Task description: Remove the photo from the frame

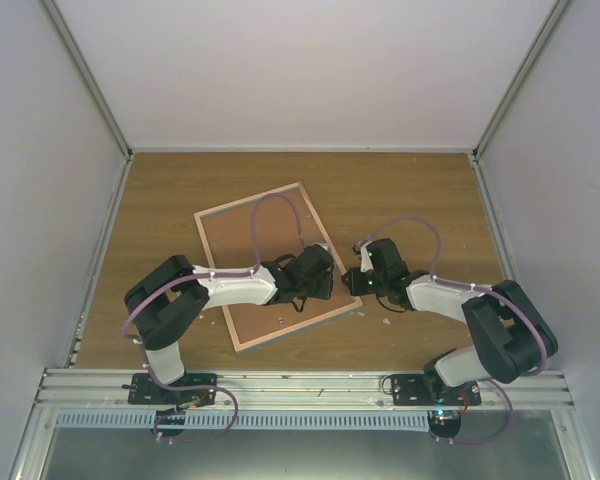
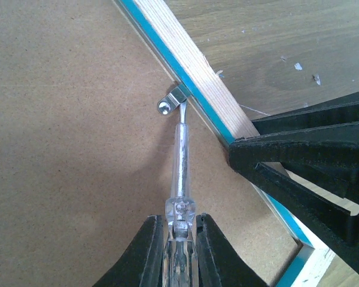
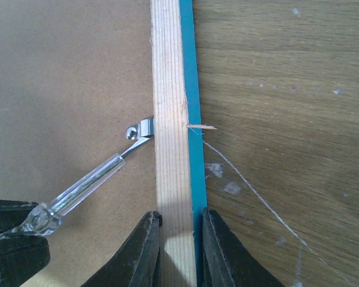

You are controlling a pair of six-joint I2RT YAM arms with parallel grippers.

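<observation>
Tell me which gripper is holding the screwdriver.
The left gripper: it is shut on the clear-handled screwdriver, whose tip sits at a metal clip on the back of the frame. The right gripper instead pinches the frame's edge.

Left gripper [image 2: 179, 224] clamped tight, right gripper [image 3: 180, 218] pinching narrowly, both angled down, nearly meeting

Plain white walls [image 1: 310, 70], wood-grain table [image 1: 420, 190]; aluminium rail [image 1: 310, 380]

One frame [image 1: 235, 240], one screwdriver [image 2: 180, 161], several metal clips [image 2: 172, 103], two hands: left hand [image 2: 179, 239], right hand [image 3: 180, 239].
</observation>
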